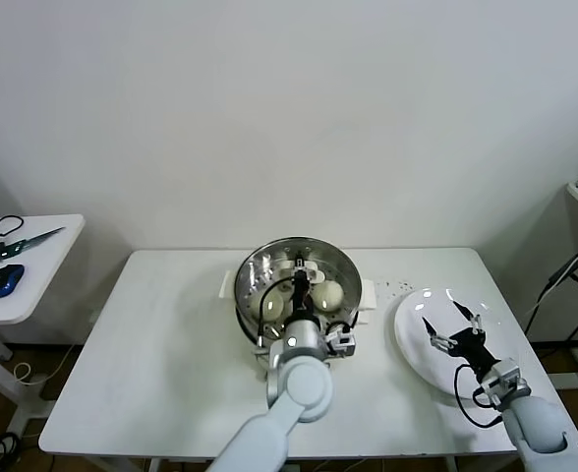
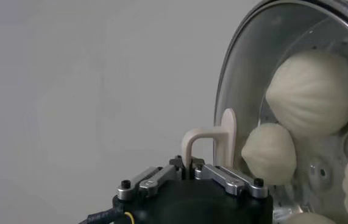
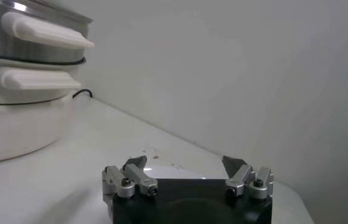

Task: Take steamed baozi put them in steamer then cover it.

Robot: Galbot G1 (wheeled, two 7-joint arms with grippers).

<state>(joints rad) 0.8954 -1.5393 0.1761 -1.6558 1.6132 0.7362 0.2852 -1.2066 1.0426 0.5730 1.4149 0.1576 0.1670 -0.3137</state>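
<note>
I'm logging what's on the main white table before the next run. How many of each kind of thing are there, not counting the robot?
Baozi: 4, all inside the pot, seen through the glass
Steamer: 1
Glass cover: 1, over the steamer
White plate: 1, bare
Total: 7

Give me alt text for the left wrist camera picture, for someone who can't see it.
The left gripper is shut on the white handle of the glass cover, seen from close behind its fingers. Through the glass, cream-white steamed baozi sit on the perforated tray of the steamer. A plain pale wall fills the rest.
</note>
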